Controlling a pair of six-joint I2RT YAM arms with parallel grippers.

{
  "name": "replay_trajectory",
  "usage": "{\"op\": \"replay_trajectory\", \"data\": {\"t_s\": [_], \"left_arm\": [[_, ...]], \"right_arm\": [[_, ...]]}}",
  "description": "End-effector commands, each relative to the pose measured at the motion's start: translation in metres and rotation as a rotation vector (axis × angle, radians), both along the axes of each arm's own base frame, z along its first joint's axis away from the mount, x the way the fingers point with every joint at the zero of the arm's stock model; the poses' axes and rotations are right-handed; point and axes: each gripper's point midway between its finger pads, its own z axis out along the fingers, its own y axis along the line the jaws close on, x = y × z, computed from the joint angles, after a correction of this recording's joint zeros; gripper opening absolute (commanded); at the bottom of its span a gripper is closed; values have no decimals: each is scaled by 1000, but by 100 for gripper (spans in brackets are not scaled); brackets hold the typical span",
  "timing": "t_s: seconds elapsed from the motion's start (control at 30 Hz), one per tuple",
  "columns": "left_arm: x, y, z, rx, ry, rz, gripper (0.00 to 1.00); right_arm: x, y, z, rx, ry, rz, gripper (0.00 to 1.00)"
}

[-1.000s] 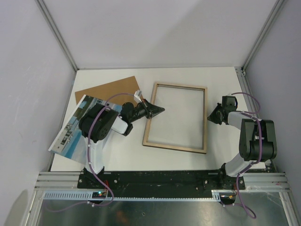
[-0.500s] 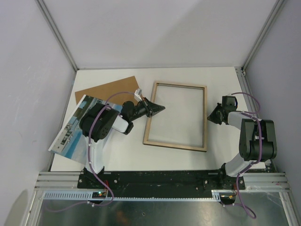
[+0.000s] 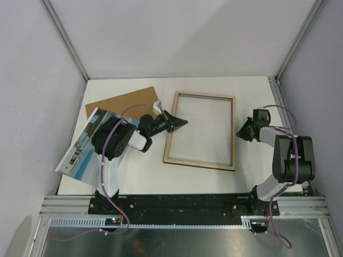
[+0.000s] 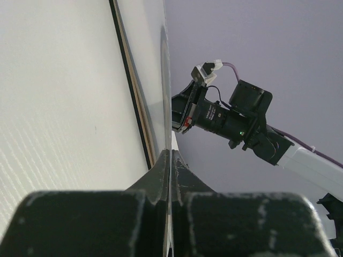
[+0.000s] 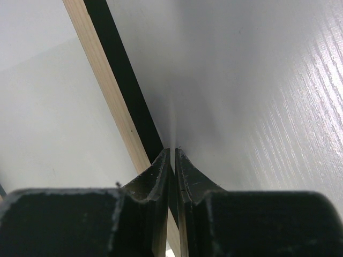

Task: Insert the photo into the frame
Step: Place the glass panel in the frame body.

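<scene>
Left gripper [image 3: 182, 123], jaws shut, hovers over the frame's [image 3: 199, 163] opening; right gripper [image 3: 239, 131] rests against the outside of its right rail; the photo [image 3: 80, 152] lies at the desk's [image 3: 139, 176] left edge.

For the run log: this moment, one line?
photo: left, outside frame; frame: empty; left gripper: shut, at frame; right gripper: shut, beside frame

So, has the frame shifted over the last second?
Yes, slightly. Against the brown backing board, which stays put, the frame has slid a little toward the far edge of the table.
</scene>
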Motion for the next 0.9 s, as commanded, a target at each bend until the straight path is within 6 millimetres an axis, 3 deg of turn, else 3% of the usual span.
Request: {"op": "replay_trajectory", "data": {"t_s": [0.0,0.6,0.87], "left_arm": [[10,-1,26,-50,-114,8,0],[8,-3,-2,-17,-59,-16,0],[8,-3,-13,11,-35,-19,18]], "right_arm": [[-24,1,-23,-17,115,20,15],[-23,3,-22,-14,109,24,17],[-23,2,-20,-16,105,25,24]]}}
